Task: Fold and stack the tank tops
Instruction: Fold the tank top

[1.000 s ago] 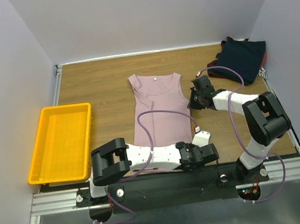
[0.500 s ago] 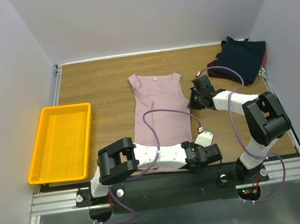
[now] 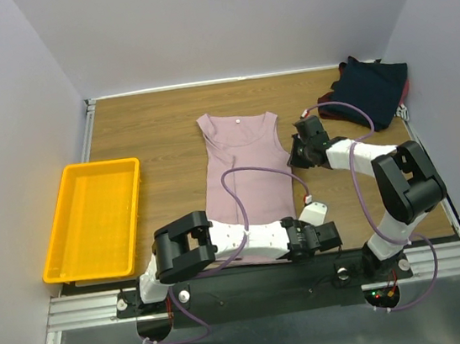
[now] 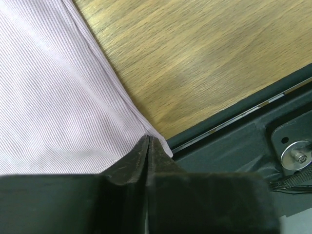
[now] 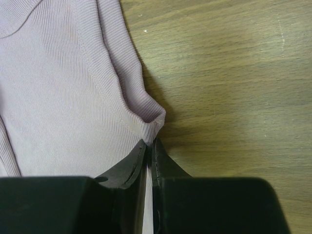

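A pink tank top (image 3: 242, 170) lies flat in the middle of the table, neck towards the back. My left gripper (image 3: 307, 238) is low at its near right hem corner. In the left wrist view the left gripper (image 4: 147, 139) is shut on the corner of the pink tank top (image 4: 58, 97). My right gripper (image 3: 294, 159) is at the top's right edge under the armhole. The right gripper (image 5: 150, 142) is shut on a bunched fold of the pink tank top (image 5: 58, 87). Dark navy tank tops (image 3: 372, 90) sit heaped at the back right corner.
A yellow tray (image 3: 92, 220) stands on the left side of the table. The black base rail (image 4: 234, 131) runs just beside the left gripper at the table's near edge. Purple cables (image 3: 241, 187) loop over the pink top.
My left arm has moved slightly to the right and down onto the top's near right corner. The right arm and the pink top have not moved.
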Tool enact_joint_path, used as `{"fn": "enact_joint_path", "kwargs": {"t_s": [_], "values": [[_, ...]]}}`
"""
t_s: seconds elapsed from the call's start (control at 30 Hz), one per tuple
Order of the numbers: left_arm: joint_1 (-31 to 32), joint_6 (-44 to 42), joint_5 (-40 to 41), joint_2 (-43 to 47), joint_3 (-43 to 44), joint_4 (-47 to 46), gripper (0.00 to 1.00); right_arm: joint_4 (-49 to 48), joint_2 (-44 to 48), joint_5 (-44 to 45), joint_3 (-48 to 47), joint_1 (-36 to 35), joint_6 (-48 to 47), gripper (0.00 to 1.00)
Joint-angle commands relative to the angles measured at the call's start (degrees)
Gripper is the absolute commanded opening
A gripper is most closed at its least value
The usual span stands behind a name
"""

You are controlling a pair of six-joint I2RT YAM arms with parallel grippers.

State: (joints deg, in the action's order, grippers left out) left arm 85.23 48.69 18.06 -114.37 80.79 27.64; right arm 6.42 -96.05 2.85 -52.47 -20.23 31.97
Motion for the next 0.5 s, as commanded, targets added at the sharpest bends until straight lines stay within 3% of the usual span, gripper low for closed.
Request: {"fn": "enact_joint_path", "kwargs": {"t_s": [0.0,0.07,0.17,0.47], "values": [[0.1,-0.4,2.2,1.3,2.9,2.6,0.21,-1.8,1.5,1.2,-2.3,0.3,-0.1,0.01],[0.5,-0.7,2.7,1.4,3.1,2.9,0.35,-1.9,1.4,1.1,-2.3,0.2,0.0,0.01],[1.1,-0.9,3.2,0.8,4.5,3.2,0.42,-1.9,1.3,1.1,-2.4,0.3,-0.1,0.01],[2.3,-1.1,4.3,-2.0,7.8,5.7,0.43,-1.9,1.5,1.4,-2.1,0.3,0.1,0.01]]}}
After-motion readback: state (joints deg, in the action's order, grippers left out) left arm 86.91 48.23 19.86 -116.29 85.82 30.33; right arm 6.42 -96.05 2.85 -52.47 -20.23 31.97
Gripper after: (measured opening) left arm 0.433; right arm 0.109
